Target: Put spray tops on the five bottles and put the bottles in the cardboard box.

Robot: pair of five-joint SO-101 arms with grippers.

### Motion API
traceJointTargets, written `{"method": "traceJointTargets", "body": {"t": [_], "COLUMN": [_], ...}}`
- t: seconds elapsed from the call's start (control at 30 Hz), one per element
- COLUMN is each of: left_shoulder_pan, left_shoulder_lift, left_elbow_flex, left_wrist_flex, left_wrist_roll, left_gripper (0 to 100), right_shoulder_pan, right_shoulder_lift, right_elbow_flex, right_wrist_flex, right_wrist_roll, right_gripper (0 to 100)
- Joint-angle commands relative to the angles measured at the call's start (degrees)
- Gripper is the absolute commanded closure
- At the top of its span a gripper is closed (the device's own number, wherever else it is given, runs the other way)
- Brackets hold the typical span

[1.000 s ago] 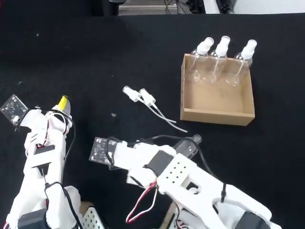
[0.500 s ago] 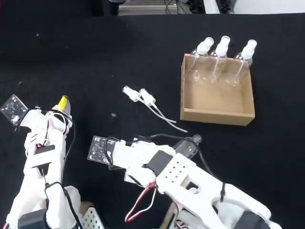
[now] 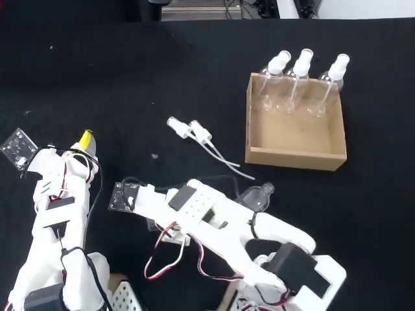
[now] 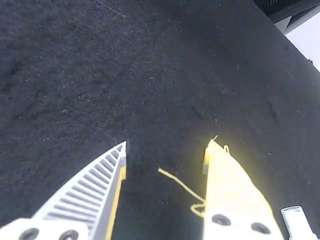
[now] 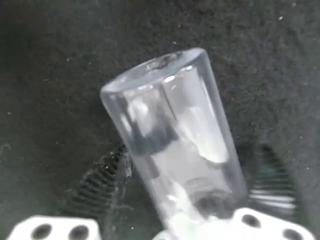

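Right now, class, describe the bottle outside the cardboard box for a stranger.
Find the cardboard box on the black table. Before its near wall, beside the right arm, is a clear bottle. Unlike the three boxed bottles, it has no spray top.

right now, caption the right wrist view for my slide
Close-up of a clear bottle inside the right gripper, over the black table.

I see a black tabletop (image 3: pixel 130 65), plain brown cardboard box (image 3: pixel 295 157), clear bottle (image 5: pixel 175 135), white spray tops (image 3: pixel 200 134), left fingers (image 4: pixel 230 185) one yellow, one white with grey ridges
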Motion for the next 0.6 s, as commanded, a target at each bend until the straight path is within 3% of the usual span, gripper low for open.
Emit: {"method": "traceJointTargets", "body": {"t": [0.0,0.03,0.2,0.43,0.57], "left_shoulder_pan": [-0.4,-0.4,-0.2,0.0,2.4], "left_shoulder_lift": [-1.4,-1.4,-1.4,-1.4,-1.4], "left_elbow_flex": [-3.6,-3.6,-3.6,-3.6,-3.4], "left_wrist_flex": [-0.9,-0.9,-0.9,-1.1,-1.1], "left_wrist_roll": [0.3,0.3,0.2,0.1,0.0], "left_gripper": [75,75,75,75,75], "right_shoulder_pan": [2.6,4.3,12.2,19.5,31.6], "right_shoulder_lift": [0.1,0.1,-5.0,-27.9,-37.3], "right_elbow_flex": [-5.6,-6.5,-13.1,-25.5,-28.3], "right_wrist_flex": [-0.7,-0.6,6.8,23.7,30.6], "right_wrist_roll": [-0.3,-0.3,-3.3,-5.0,-9.7], "right_gripper": [93.6,99.1,98.9,98.5,98.4]}}
